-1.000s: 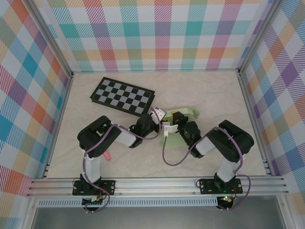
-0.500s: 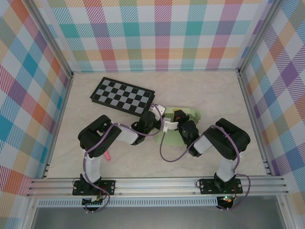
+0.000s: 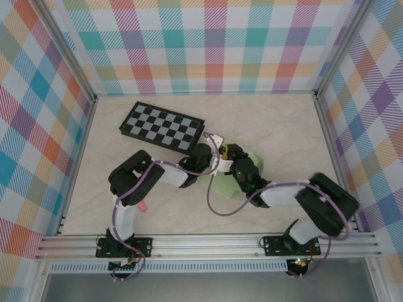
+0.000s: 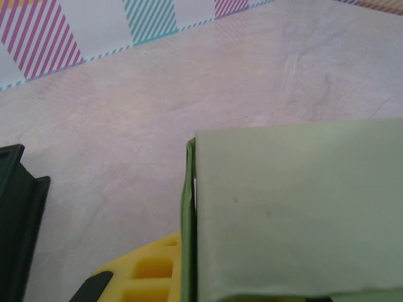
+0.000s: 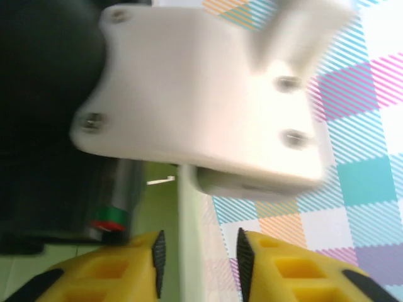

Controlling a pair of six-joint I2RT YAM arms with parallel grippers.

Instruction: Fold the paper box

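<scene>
Just below frame centre, the left gripper (image 3: pixel 218 165) is clamped on an edge of the paper box (image 4: pixel 296 207), which lies on the table (image 3: pixel 283 126). The right gripper (image 5: pixel 198 248) beside it is partly open and grips nothing. Farther back, upper left, lies a checkerboard (image 3: pixel 162 126).

1. The paper box (image 4: pixel 296 207) is thin, pale light-green card, plain and unmarked.
2. Seen close from the left wrist, it shows a flat, smooth top panel with a side flap creased downward along its left edge.
3. It rests on the worktop (image 4: pixel 126 126) near the middle. From above it is largely covered, with green showing at its near-left and far-right edges.
</scene>
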